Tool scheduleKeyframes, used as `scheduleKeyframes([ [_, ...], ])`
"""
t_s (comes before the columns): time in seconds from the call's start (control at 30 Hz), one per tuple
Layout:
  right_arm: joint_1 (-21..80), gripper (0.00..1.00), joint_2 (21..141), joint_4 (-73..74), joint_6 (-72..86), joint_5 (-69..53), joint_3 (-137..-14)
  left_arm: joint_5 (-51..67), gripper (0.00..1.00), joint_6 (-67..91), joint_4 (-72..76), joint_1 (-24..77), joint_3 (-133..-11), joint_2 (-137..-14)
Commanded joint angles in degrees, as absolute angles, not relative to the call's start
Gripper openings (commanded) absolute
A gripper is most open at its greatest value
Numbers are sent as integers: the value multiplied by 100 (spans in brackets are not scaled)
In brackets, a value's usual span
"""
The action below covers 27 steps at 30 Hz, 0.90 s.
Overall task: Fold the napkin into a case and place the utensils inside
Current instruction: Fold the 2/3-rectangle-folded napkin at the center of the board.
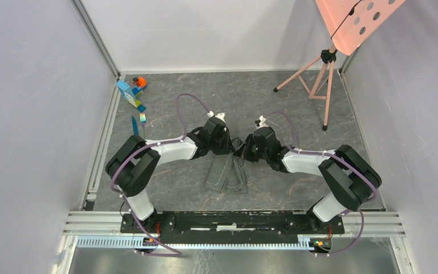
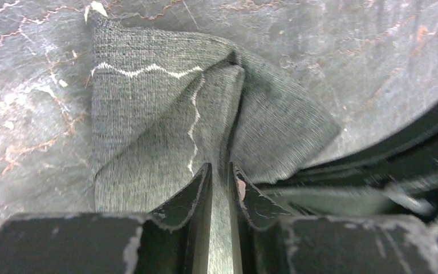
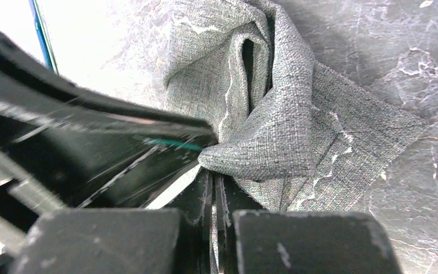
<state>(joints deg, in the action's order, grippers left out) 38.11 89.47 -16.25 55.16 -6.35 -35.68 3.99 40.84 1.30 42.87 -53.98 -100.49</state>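
Tabletop (image 1: 182, 188) of dark marbled grey, seen from above, with your two arms reaching inward and meeting near the middle. At the far left, close to the back wall, stood some blue and orange toy blocks (image 1: 132, 91). Just in front of them lay the blue knife (image 1: 134, 125) and the fork (image 1: 142, 119) with its rainbow-green head, side by side and well apart from the cloth.

Your left gripper (image 1: 228, 152) pointed down at the far edge of the napkin (image 1: 226, 174). In its wrist view, the left gripper (image 2: 220, 171) had its jaws nearly together with a narrow slit between them. The napkin (image 2: 165, 120) ran into that slit as a raised crease. You could not tell whether the cloth was pinched or merely lying there.

The napkin lay rumpled and partly folded at the centre of the table, between and just in front of both grippers, its pale stitched line showing.

Your right gripper (image 1: 241, 154) met the same far edge from the other side. Up close, the right gripper (image 3: 214, 177) had its jaws pressed together on a bunched fold of the napkin (image 3: 296, 114).

At the far right stood a pink tripod (image 1: 319, 85).
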Motion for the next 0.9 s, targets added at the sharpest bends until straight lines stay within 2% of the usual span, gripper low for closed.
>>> scheduleKeyframes([
  [0.0,3829,0,8864,-1833,5750,-334,-3701,414,26,3747,-342,4271,-5392,-9336],
  [0.03,3831,0,8858,-1837,5793,-322,-3685,493,28,3742,-377,4271,-5344,-9213],
  [0.13,3834,0,8826,-1823,5944,-256,-3643,1164,44,3728,-39,4280,-5055,-8888],
  [0.27,3839,0,8817,-1873,6046,-294,-3641,1588,51,3766,373,4444,-4699,-8709],
  [0.37,3858,0,8798,-1958,6145,-299,-3605,1335,51,3648,241,4625,-4708,-8793],
  [0.6,3875,0,8794,-2041,6266,-303,-3546,763,41,3583,-210,4814,-4890,-9003],
  [0.73,3880,0,8788,-2083,6293,-325,-3520,565,47,3631,-110,4831,-4700,-8810],
  [0.87,3892,0,8729,-2206,6371,-375,-3445,419,48,3641,-275,4842,-4918,-9073],
])
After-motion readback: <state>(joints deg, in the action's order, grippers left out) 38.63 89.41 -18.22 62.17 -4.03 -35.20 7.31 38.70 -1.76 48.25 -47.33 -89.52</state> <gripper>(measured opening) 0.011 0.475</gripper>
